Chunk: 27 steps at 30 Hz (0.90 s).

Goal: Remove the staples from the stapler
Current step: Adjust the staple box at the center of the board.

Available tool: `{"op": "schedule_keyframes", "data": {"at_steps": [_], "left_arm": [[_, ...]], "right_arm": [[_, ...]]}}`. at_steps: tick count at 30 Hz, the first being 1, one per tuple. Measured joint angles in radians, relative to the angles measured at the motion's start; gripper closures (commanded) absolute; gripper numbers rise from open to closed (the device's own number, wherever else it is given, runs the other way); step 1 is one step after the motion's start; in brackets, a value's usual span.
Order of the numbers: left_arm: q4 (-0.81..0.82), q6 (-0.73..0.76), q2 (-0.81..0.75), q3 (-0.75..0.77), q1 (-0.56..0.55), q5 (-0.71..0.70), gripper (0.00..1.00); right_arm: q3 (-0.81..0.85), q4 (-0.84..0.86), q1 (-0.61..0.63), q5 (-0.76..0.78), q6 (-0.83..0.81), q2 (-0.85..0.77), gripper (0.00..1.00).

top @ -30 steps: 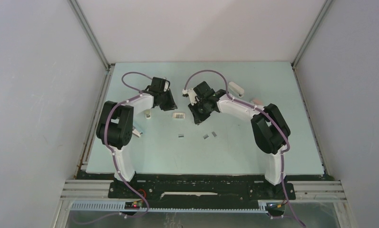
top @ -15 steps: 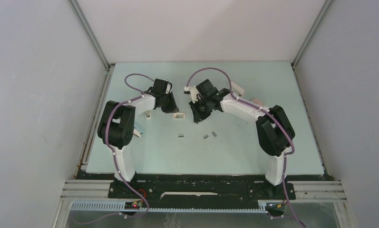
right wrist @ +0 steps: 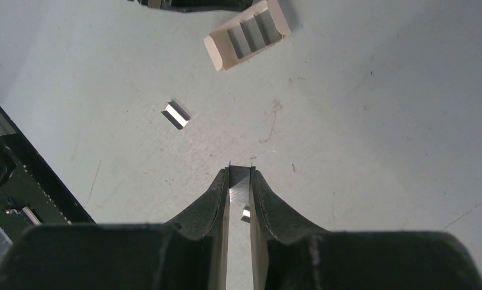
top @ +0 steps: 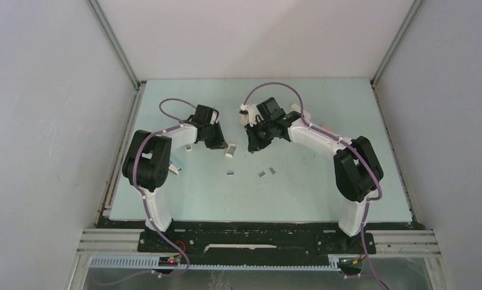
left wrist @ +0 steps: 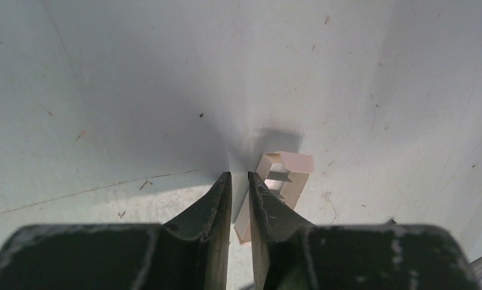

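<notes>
My right gripper [right wrist: 241, 172] is shut on a short silvery strip of staples [right wrist: 241, 184], held a little above the table. In the top view it [top: 252, 145] hangs right of centre. Three more staple strips [top: 230, 173] [top: 261, 174] [top: 272, 170] lie on the table in front; two show in the right wrist view. My left gripper [left wrist: 239, 175] has only a narrow gap with nothing between its tips. Its right finger is against the small white box [left wrist: 285, 175]. A white oblong thing, apparently the stapler [top: 301, 112], lies behind my right forearm.
The white box [top: 230, 149] lies askew between the two grippers, its open compartments [right wrist: 247, 34] facing up. A small pinkish piece [top: 326, 128] sits by the right arm. Two small white bits [top: 188, 148] [top: 173, 169] lie near the left arm. Grey walls close in the pale green table [top: 323, 193].
My left gripper has moved right and down against the box, which has turned askew. My right gripper has drawn back and to the right, still holding the staple strip.
</notes>
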Motion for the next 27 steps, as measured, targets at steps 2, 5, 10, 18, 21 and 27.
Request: {"op": "schedule_keyframes", "data": {"at_steps": [2,5,10,18,21,27], "left_arm": [[0.005,-0.003,-0.006,-0.01,-0.003,0.003,0.78],[0.014,-0.005,-0.01,-0.018,-0.005,0.006,0.78],[0.029,-0.016,-0.019,-0.036,-0.008,0.007,0.78],[0.027,-0.033,-0.075,-0.069,-0.011,-0.032,0.77],[0.016,-0.033,-0.128,-0.072,-0.006,-0.062,0.76],[0.011,-0.029,-0.292,-0.138,0.013,-0.133,0.76]], "right_arm": [[0.0,0.015,0.0,-0.006,0.005,0.0,0.79],[0.0,0.048,0.0,-0.014,0.014,0.002,0.78],[0.009,0.109,0.013,-0.017,0.028,0.039,0.79],[0.076,0.166,0.038,-0.017,-0.032,0.129,0.78],[0.101,0.174,0.048,-0.02,-0.098,0.146,0.78],[0.19,0.175,0.061,-0.031,-0.25,0.198,0.78]]}}
